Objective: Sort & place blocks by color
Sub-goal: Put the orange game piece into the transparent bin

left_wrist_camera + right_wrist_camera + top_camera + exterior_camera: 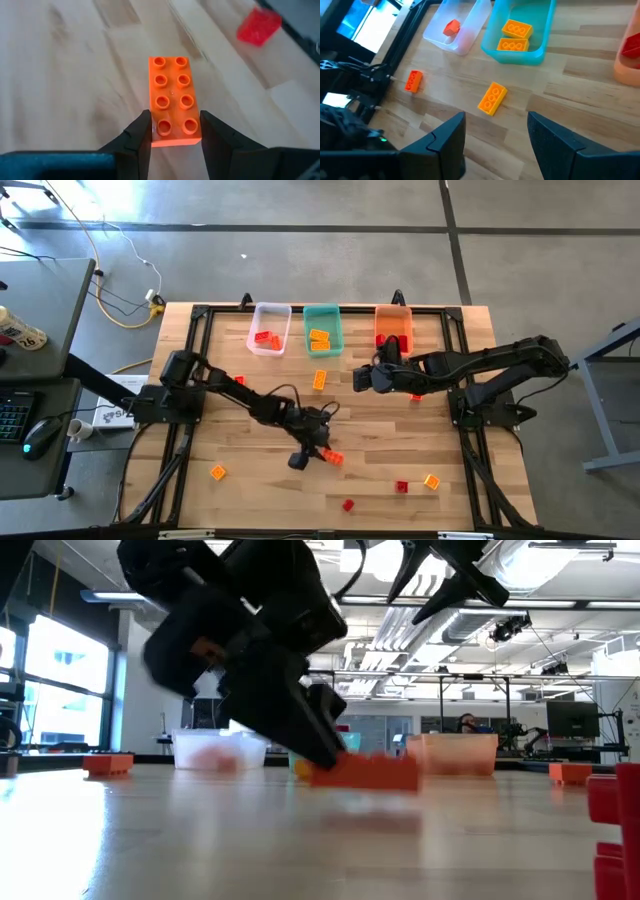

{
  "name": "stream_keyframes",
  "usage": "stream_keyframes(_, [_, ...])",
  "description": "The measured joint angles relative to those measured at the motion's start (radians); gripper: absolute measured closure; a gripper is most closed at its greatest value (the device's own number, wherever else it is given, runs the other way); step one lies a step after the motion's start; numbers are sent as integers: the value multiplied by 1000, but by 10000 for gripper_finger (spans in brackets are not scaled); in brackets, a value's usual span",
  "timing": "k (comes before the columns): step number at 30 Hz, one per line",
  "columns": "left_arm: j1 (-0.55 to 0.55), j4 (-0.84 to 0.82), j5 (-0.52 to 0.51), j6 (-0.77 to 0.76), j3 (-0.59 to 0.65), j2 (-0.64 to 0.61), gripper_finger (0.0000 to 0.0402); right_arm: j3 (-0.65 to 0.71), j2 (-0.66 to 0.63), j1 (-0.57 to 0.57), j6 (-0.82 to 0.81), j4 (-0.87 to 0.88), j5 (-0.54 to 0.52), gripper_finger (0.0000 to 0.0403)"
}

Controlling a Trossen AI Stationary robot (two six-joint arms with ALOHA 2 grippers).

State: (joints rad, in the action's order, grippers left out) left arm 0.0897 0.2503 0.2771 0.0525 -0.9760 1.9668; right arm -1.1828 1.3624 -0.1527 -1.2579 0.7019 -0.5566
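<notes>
An orange-red oblong block [172,95] with eight studs sits between the fingers of my left gripper [175,125], which is shut on it near the table's middle [318,452]. In the low view the block [365,772] shows level, just above the table top. My right gripper [365,375] hovers open high over the table in front of the bins, nothing between its fingers [495,140]. Loose blocks lie flat on the table: a yellow-orange one [320,380], another [217,472], and red ones [402,487] near the front edge. My left gripper pinches the block's two long sides at its near end [175,137] between the two fingers. The fingers slant down from the table's left and lie along the block. The block is studs up and level, and in the low view it looks just clear of the table.
Three bins stand in a row at the far edge: a clear bin [270,340] with red blocks, a teal bin [322,340] with yellow-orange blocks, and an orange bin [393,320]. A yellow-orange block [432,481] and a red one [348,504] lie at the front.
</notes>
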Motion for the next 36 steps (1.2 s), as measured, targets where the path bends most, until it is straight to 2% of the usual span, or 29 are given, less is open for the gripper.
stream_keyframes(8, [-106,-49,-25,3,0,-77,292,0,0,10,0,51,-61,203])
stream_keyframes(18, [-315,-233,-98,4,0,-247,292,0,0,81,18,126,-29,203])
stream_keyframes(28, [-566,-394,-197,63,-1,-471,292,0,0,170,127,187,112,203])
stream_keyframes(36, [-731,-455,-291,56,-1,-551,292,0,0,240,243,193,214,203])
